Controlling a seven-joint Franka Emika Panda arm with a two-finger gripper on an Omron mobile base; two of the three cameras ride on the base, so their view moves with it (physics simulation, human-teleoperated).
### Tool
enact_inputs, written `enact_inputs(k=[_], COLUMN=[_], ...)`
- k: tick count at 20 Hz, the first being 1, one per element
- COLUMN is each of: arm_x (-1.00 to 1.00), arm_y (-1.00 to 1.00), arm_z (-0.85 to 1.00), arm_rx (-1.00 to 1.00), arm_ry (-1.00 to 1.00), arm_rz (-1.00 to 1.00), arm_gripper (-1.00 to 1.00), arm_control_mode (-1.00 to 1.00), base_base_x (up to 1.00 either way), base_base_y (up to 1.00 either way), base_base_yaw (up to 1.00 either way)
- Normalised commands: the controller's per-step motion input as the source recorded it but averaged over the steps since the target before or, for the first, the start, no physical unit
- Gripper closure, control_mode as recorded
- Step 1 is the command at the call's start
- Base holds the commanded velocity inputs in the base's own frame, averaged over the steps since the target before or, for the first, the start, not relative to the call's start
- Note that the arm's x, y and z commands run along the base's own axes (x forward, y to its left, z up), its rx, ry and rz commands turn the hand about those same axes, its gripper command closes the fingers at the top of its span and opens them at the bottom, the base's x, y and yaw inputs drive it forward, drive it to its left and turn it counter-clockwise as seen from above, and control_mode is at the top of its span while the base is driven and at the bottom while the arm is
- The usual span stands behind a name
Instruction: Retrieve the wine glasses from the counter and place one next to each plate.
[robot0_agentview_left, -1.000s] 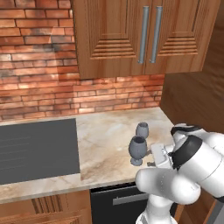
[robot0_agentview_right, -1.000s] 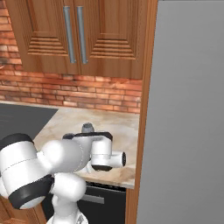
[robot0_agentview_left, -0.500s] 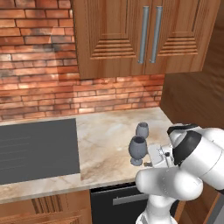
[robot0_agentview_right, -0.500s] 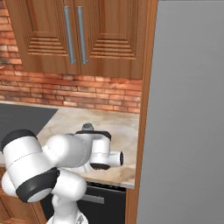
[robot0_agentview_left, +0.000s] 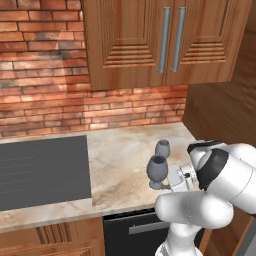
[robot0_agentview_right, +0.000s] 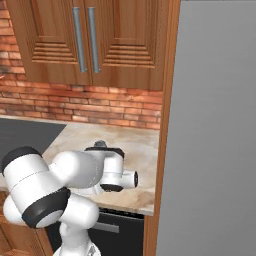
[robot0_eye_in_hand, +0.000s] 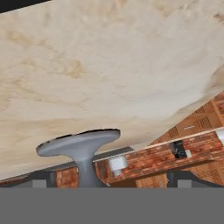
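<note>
The nearer wine glass (robot0_agentview_left: 157, 169), standing on the counter (robot0_agentview_left: 122, 165) beside its twin (robot0_agentview_left: 162, 148), is being approached with jaws spread wide; its stem (robot0_eye_in_hand: 86, 171) should be centred before closing.

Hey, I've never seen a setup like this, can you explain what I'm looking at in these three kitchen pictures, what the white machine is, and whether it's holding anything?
All of it is a computer-rendered kitchen. The white machine is a robot arm on a base that can drive. Two pictures come from cameras on that base, behind the arm to its left and to its right, looking forward over it. The third comes from a camera on the hand, which is rolled over, so the counter appears at the top.

On the beige stone counter, beside a dark cooktop, stand two small grey-blue wine glasses: a nearer one and a farther one. The hand camera sees the round foot and stem of a glass close up. The hand is open and nothing is held yet.
</note>
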Motion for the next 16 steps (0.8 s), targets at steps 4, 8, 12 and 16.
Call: enact_inputs(k=[4, 8, 12, 16], arm_x=[0.00, 0.00, 0.00, 0.09], arm_y=[0.24, 0.19, 0.27, 0.51], arm_z=[-0.03, -0.07, -0.19, -0.32], arm_rx=[0.00, 0.02, 0.03, 0.00], arm_ry=[0.06, 0.07, 0.10, 0.12], arm_rz=[0.00, 0.00, 0.00, 0.00], arm_gripper=[-1.00, -1.00, -1.00, 1.00], arm_control_mode=[-1.00, -1.00, -1.00, -1.00], base_base_x=[0.00, 0.00, 0.00, 0.00], base_base_y=[0.00, 0.00, 0.00, 0.00], base_base_yaw=[0.00, 0.00, 0.00, 0.00])
